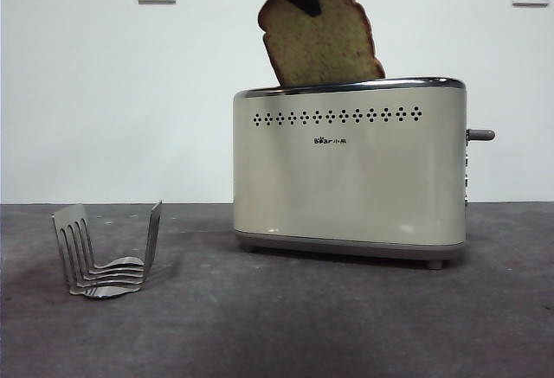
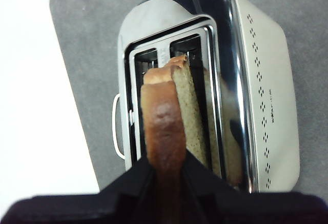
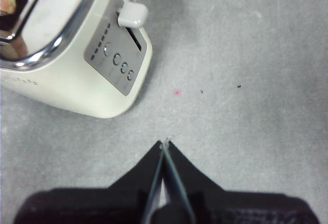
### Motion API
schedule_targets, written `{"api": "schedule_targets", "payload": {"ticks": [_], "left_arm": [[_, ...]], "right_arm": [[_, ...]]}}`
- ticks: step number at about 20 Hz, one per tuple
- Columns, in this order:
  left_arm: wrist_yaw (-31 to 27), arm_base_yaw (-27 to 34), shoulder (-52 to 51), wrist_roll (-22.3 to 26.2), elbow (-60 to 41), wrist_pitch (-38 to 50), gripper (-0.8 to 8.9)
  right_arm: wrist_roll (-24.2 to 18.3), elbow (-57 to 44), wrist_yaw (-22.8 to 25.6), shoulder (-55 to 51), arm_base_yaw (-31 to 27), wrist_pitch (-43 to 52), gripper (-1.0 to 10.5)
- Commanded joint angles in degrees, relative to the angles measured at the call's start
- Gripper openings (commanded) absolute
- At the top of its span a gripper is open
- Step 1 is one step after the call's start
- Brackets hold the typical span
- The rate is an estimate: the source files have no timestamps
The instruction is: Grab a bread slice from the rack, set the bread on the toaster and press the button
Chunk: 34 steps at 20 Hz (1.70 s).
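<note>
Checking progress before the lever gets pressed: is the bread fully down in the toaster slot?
Not yet. The slice of bread stands mostly above the toaster rim, tilted, its lower edge in the slot, the left gripper holding its crust.

Glossy cream toaster (image 1: 346, 188) with mirror chrome rim, shiny wire rack (image 1: 108, 253), matt grey table (image 1: 303, 326)

Small dark "Bear" logo with tiny unreadable characters beside it, on the toaster (image 1: 346, 179) front.

Left gripper (image 2: 165, 170) high over the toaster's (image 1: 346, 170) top, jaws clamped on the crust edge of the slice of bread (image 1: 318, 41), reaching down from upper frame. Right gripper (image 3: 165, 144) hovers above bare table near the toaster's right end, jaws pressed together, holding nothing.
</note>
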Motion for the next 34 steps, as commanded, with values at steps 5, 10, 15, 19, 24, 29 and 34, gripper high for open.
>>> {"api": "schedule_targets", "payload": {"ticks": [5, 10, 15, 19, 24, 29, 34], "left_arm": [[-5.7, -3.26, 5.35, 4.48, -0.04, 2.49, -0.13], [-7.76, -4.68, 6.21, 4.52, -0.04, 9.84, -0.13], [-11.54, -4.9, 6.51, 4.52, -0.04, 13.18, -0.13], [-17.2, -4.85, 6.51, 6.23, -0.04, 13.94, -0.13], [-18.78, -4.87, 6.51, 6.23, -0.04, 14.12, -0.12], [-7.1, -6.58, 6.51, 6.56, -0.04, 13.6, -0.12], [-6.78, -6.38, 6.51, 9.11, -0.04, 6.99, -0.12]], "right_arm": [[-0.46, 0.11, -0.13, 0.46, 0.09, 1.05, 0.0], [-0.46, 0.11, -0.13, 0.46, 0.09, 1.46, 0.0], [-0.46, 0.11, -0.15, 0.46, 0.09, 1.44, 0.0], [-0.48, 0.11, -0.13, 0.46, 0.11, 1.46, 0.0], [-0.52, 0.11, 0.04, 0.46, 0.09, 1.51, 0.0], [-0.52, 0.11, 0.04, 0.46, 0.09, 2.84, 0.0], [-0.52, 0.11, 0.04, 0.46, 0.09, 3.17, 0.0]]}}
